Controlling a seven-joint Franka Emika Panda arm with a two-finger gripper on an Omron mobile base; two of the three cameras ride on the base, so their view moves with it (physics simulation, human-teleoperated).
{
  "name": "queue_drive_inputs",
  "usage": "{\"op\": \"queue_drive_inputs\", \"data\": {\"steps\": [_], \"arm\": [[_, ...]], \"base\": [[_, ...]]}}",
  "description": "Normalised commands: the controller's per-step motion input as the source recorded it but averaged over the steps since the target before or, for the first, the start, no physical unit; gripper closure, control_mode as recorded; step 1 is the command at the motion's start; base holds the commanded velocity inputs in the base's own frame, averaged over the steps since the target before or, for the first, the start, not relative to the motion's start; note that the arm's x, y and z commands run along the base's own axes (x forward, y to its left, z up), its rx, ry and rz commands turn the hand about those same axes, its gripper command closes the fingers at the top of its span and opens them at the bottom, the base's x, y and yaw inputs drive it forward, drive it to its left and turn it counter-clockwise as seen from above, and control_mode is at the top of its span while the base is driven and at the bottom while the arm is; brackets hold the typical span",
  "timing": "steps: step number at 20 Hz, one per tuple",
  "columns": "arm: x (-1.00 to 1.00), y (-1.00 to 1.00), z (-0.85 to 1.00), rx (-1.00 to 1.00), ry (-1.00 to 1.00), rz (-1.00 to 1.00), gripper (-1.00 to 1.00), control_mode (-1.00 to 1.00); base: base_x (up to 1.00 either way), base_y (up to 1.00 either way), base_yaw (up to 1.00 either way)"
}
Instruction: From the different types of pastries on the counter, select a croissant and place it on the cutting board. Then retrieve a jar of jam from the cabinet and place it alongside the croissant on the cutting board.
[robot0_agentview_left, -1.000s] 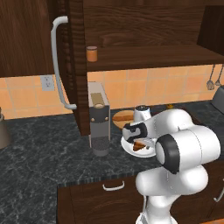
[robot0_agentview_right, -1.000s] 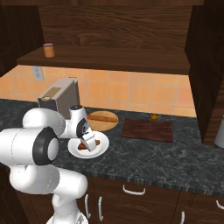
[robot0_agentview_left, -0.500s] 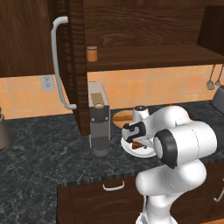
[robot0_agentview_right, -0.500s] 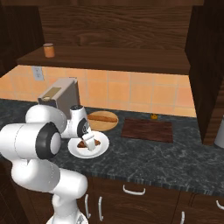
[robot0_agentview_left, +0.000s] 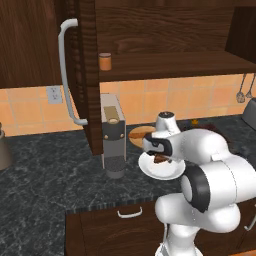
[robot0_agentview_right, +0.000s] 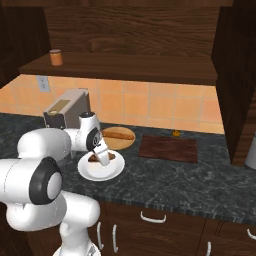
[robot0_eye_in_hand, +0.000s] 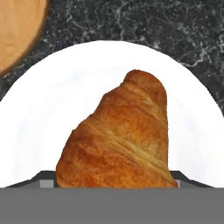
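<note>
The gripper (robot0_agentview_right: 103, 156) is lifting the croissant (robot0_eye_in_hand: 118, 135), which is just above the white plate (robot0_agentview_right: 111, 172) on the table (robot0_agentview_right: 190, 180). The pastry is filling the gap between the fingers; squeezing harder risks crushing it, and a shallow hold risks dropping it short of the cutting board (robot0_agentview_right: 168, 148) to the right.

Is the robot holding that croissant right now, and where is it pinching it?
Yes, it looks so. The gripper is shut on the croissant, one finger at each side of its wide end, over the white plate.
</note>
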Motion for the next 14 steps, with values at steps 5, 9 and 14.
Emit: {"op": "queue_drive_inputs", "data": {"steps": [5,9,14], "arm": [[0.14,-0.53,0.11,-0.01,-0.03,0.0,1.0,-1.0],[0.11,-0.55,0.11,0.0,-0.01,0.0,1.0,-1.0],[0.28,-0.63,0.23,0.0,-0.01,0.0,1.0,-1.0]], "base": [[0.0,0.0,0.0],[0.0,0.0,0.0],[0.0,0.0,0.0]]}}
